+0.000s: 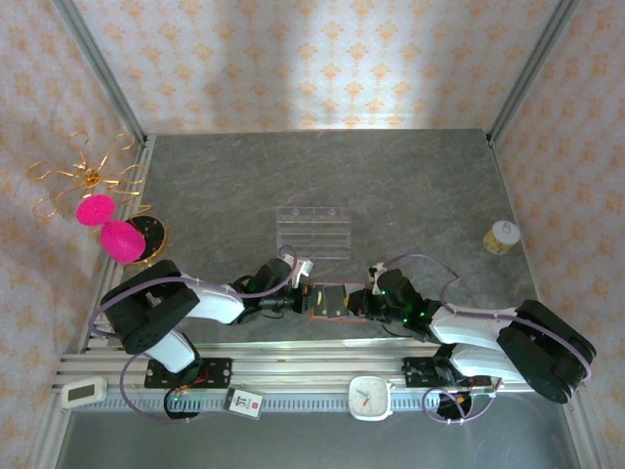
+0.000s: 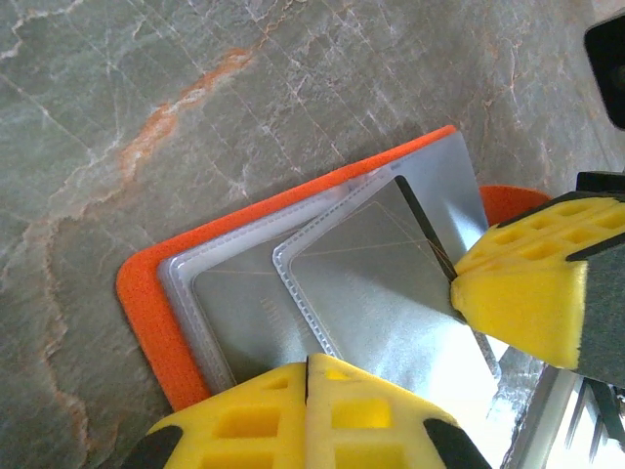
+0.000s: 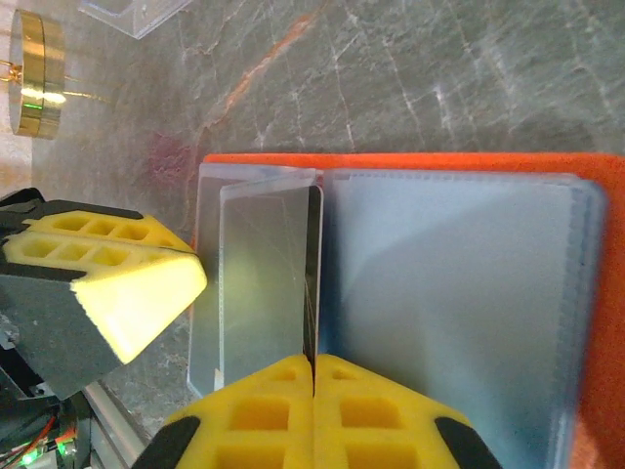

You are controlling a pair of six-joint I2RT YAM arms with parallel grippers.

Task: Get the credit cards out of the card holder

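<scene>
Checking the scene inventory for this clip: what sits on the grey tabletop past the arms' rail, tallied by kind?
Orange card holder: 1
Clear compartment tray: 1
Small yellow tub: 1
Gold stand with pink pieces: 1
Total: 4
</scene>
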